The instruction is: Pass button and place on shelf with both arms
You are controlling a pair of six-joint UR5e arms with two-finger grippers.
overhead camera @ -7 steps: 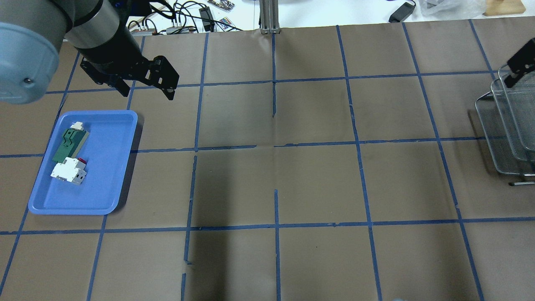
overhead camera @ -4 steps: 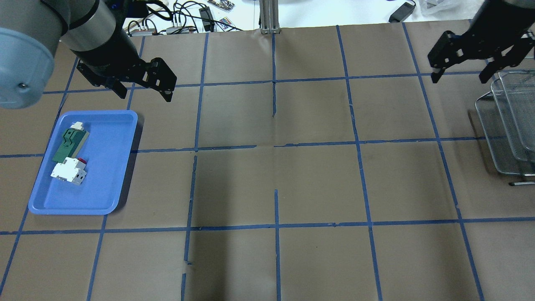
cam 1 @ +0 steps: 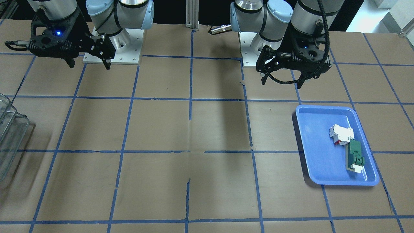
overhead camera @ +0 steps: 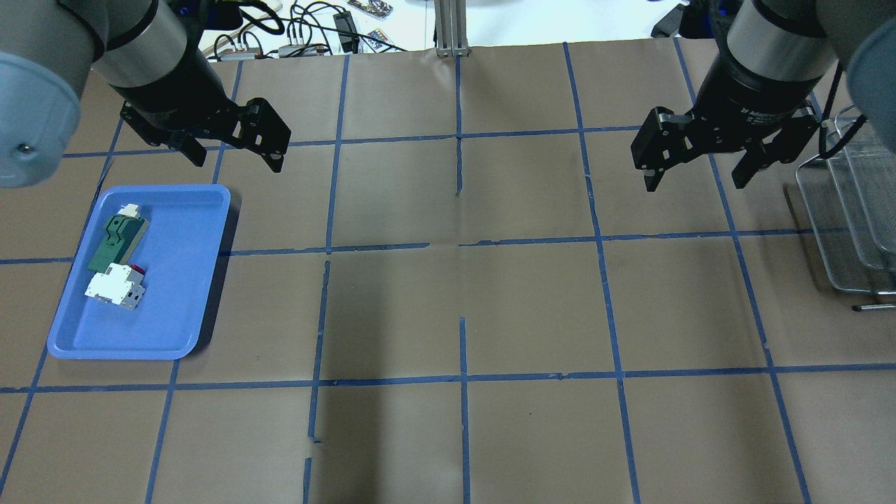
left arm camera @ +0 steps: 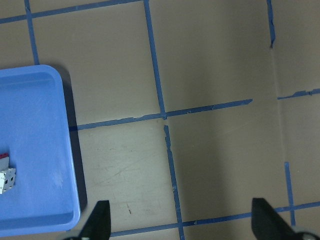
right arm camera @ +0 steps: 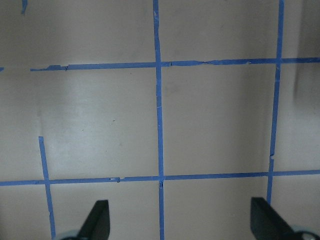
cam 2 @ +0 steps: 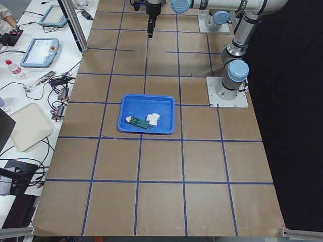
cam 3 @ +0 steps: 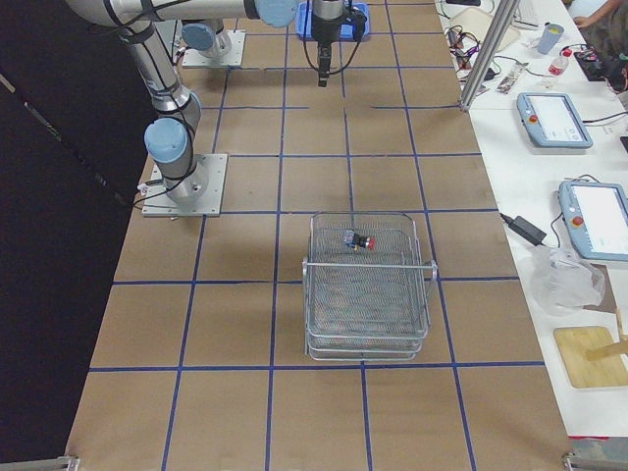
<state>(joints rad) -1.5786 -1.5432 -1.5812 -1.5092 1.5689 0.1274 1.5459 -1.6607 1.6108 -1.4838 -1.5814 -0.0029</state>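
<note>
The button (cam 3: 359,240), with its red head, lies on the top tier of the wire shelf (cam 3: 368,285). It shows only in the exterior right view. The shelf also stands at the table's right edge in the overhead view (overhead camera: 850,210) and at the left edge of the front view (cam 1: 9,136). My right gripper (overhead camera: 693,183) is open and empty, high over bare table to the left of the shelf; it also shows in the front view (cam 1: 89,65). My left gripper (overhead camera: 234,157) is open and empty, beyond the blue tray's far corner; it also shows in the front view (cam 1: 280,82).
A blue tray (overhead camera: 210,192) on the table's left holds a flat green part (overhead camera: 115,241) and a white-and-red boxy part (overhead camera: 112,287). Brown paper with blue tape lines covers the table. Cables and devices lie past the far edge.
My right gripper has come away from the shelf at the right edge and moved left over the table. My left gripper has shifted slightly left.
</note>
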